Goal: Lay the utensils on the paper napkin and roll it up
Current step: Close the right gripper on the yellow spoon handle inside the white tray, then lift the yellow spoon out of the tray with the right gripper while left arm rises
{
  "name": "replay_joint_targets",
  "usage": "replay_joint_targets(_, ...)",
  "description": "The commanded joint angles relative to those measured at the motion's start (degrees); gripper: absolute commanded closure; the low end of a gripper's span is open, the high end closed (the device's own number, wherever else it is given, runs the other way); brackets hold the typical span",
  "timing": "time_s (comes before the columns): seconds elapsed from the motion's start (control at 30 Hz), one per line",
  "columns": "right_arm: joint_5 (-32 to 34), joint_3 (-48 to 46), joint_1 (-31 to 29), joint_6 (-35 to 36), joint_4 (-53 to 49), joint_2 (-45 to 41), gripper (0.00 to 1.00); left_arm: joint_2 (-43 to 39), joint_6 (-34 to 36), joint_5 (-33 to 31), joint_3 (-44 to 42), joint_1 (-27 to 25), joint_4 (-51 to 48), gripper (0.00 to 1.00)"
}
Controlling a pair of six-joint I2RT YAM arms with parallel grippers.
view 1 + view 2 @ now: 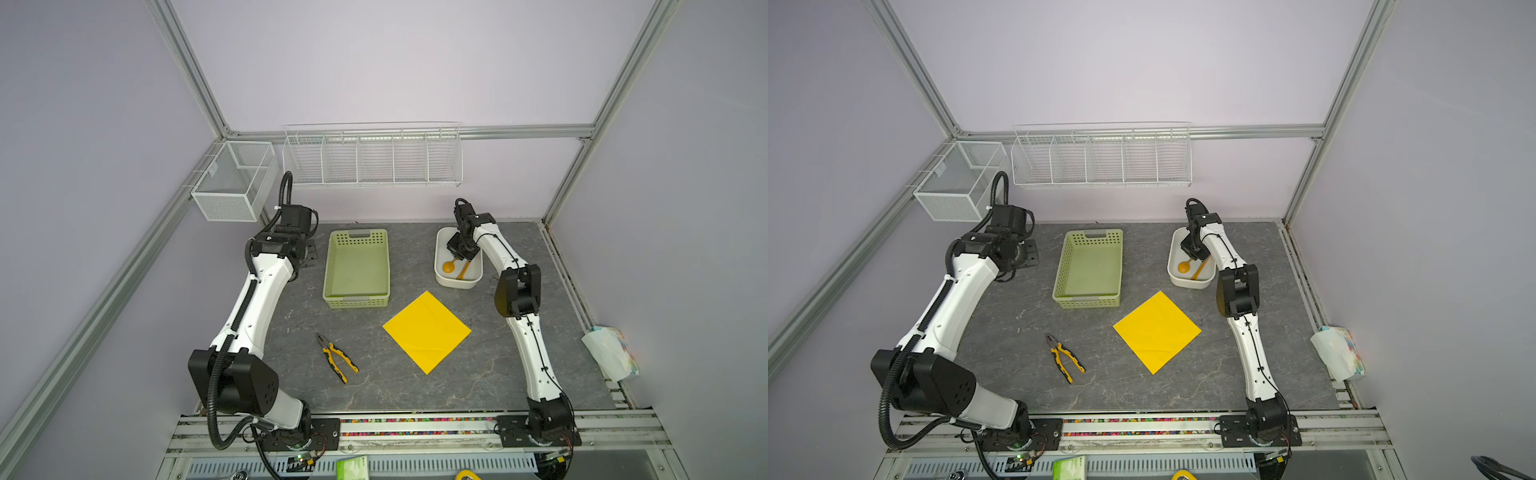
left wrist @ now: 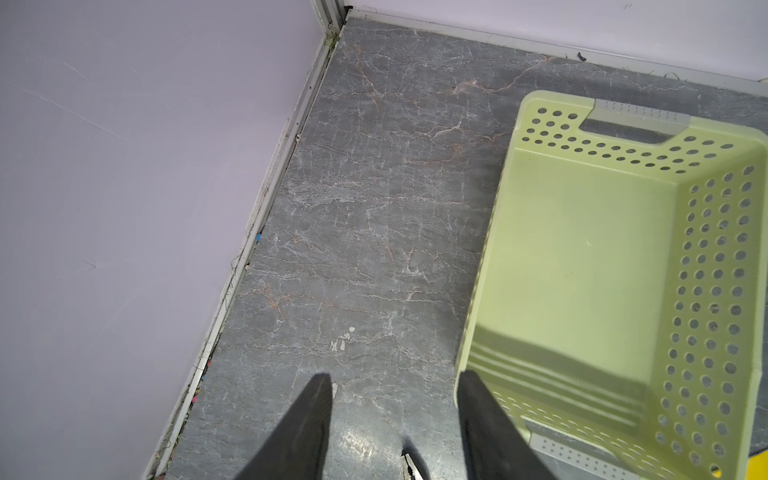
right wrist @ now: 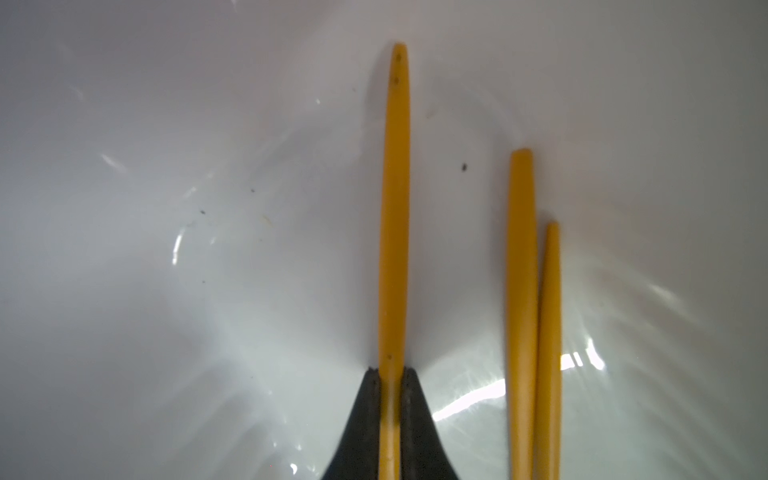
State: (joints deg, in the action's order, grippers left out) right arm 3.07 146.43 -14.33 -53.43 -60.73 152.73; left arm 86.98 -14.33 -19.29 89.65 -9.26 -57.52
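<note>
In both top views the paper napkin [image 1: 427,330] lies flat and bare. None of the utensils are on it yet. They sit in a white tub [image 1: 457,284] just beyond the napkin's far corner. The right gripper [image 1: 459,257] reaches down into that tub over the spoon [image 1: 449,267], and a second orange piece [image 1: 464,270] lies beside it. The left gripper [image 1: 309,255] hangs well to the napkin's far left, past a green basket [image 1: 356,299]. Pliers [image 1: 337,357] lie to the napkin's left.

The left wrist view shows the left gripper [image 2: 395,374] about half spread and empty. It is too far from the napkin to steady the sheet if a utensil lands hard and the thin paper skids or creases.

The right wrist view shows the jaws pinched tight on the spoon's slim handle. The pinch is narrow and the plastic is slick. The bowl's weight could therefore make the spoon pivot or slip during the lift. A low lift could clip the tub wall and drag the tub toward the napkin. Alongside lie two more orange stems, or one stem and its reflection, I cannot tell which. A sideways pull might nudge them.
</note>
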Motion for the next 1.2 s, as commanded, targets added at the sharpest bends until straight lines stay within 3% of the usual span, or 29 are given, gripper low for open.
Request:
replay_joint_targets(0.0,-1.4,-2.0,0.3,0.3,3.3,-5.8,0.92,-0.2,-0.8,1.5,2.5,0.3,-0.9,0.5)
replay_joint_targets(0.37,-7.0,-18.3,0.5,8.6,11.9,-20.8,0.93,1.1,-2.1,10.0,7.9,0.2,-0.4,0.49)
replay_joint_targets(0.57,-11.7,-32.4,0.3,19.2,18.4,-30.3,0.93,2.3,-2.2,15.9,11.4,0.0,-0.8,0.49)
replay_joint_targets(0.67,-12.6,-40.4,-0.1,26.6,23.1,-35.8,0.93,3.9,-2.0,17.4,14.2,-0.5,-2.2,0.49)
replay_joint_targets(0.9,-14.7,-48.3,-2.9,47.5,25.1,-43.0,0.93,6.2,-0.5,23.9,19.3,-3.3,-1.4,0.49)
replay_joint_targets(1.17,-1.7,-53.4,-13.0,77.6,25.2,-50.8,0.93,12.6,0.2,33.3,30.0,-5.8,-3.3,0.49)
